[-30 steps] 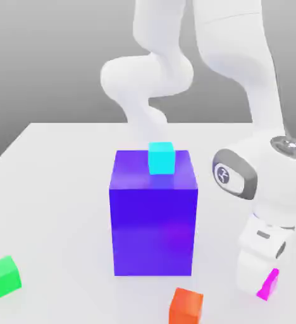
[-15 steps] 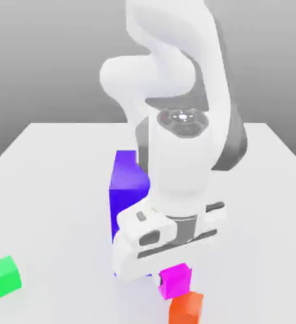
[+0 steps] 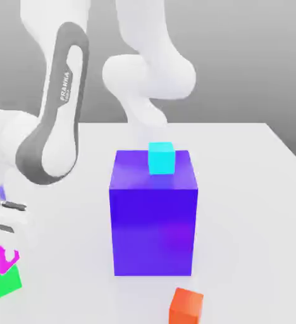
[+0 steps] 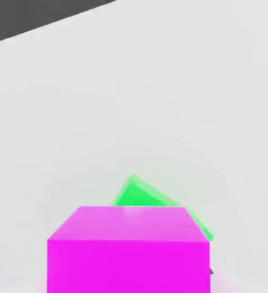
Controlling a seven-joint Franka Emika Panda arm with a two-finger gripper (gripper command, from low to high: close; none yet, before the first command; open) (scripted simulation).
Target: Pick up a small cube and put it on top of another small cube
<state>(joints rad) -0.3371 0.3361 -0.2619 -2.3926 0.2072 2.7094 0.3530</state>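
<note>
The magenta cube (image 4: 128,252) partly hides the green cube (image 4: 137,196) (end effector (image 3: 2,254) wide or narrow, I can't tell).

White table (image 3: 252,209): supports blue-purple block (image 3: 153,231). Orange-red cube (image 3: 186,306) and green cube (image 3: 6,282) noted directly on surface.

You are looking at a simulated, lab-like scene: a plain white tabletop (image 3: 252,240) against a blank grey backdrop (image 3: 239,63), with a white robot arm (image 3: 147,76) over it. Plain, flat-coloured blocks, including a big blue-purple one (image 3: 154,228), give you a test setup rather than a furnished room.
</note>
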